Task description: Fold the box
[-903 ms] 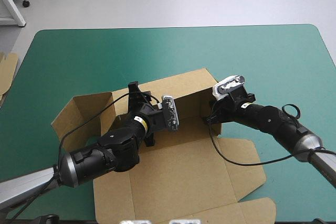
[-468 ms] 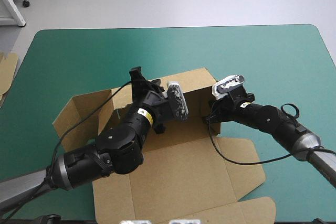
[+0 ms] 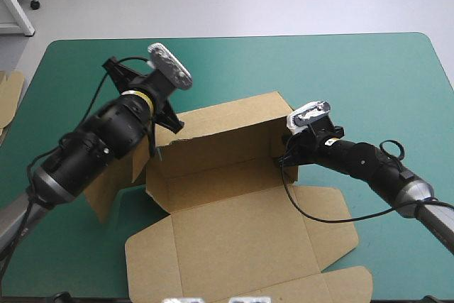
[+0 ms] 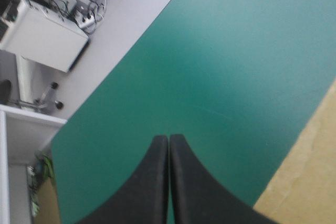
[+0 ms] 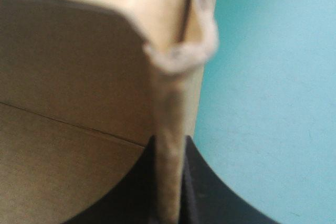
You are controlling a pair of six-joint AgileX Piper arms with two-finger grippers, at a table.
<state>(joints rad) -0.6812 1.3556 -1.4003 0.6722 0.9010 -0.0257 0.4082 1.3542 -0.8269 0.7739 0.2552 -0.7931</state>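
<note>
Now that my left arm has swung up and out of it, the brown cut-board box [image 3: 241, 239] sits half-formed near the middle of the table, toward the near edge. Its long back wall [image 3: 220, 133] stands upright, the broad lid panel lies flat on my side, and the left side flap [image 3: 110, 196] leans up under my left forearm. At the wall's right end my right gripper [image 5: 169, 148] is where it was, its black fingers clamped on the upright edge of board there. My left gripper [image 4: 169, 139], just before down inside against the back wall, now hovers past the box's left end, fingers pressed together on nothing, aimed out over the bare teal-green cover [image 3: 340, 76]. I judge the back wall now stands without that support, so the left side is next to raise and tuck. A strip of spare board [image 3: 8, 101] lies at the table's left edge.
</note>
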